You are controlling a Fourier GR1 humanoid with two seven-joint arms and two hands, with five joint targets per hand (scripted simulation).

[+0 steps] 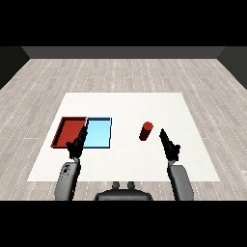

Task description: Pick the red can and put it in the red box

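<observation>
Red tray (pixel 69 130) far left, touching blue tray (pixel 99 133) on its right. L hand (pixel 77 143) over their shared edge, fingers straight, holding nothing. Can (pixel 146 131) stands mid-table, near R hand (pixel 168 143), fingers straight, not touching it.

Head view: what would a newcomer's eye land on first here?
The red can stands alone on the white table, right of centre, just ahead of the right hand, which is open and apart from it. At the table's left, the red tray and light blue tray lie side by side.
</observation>
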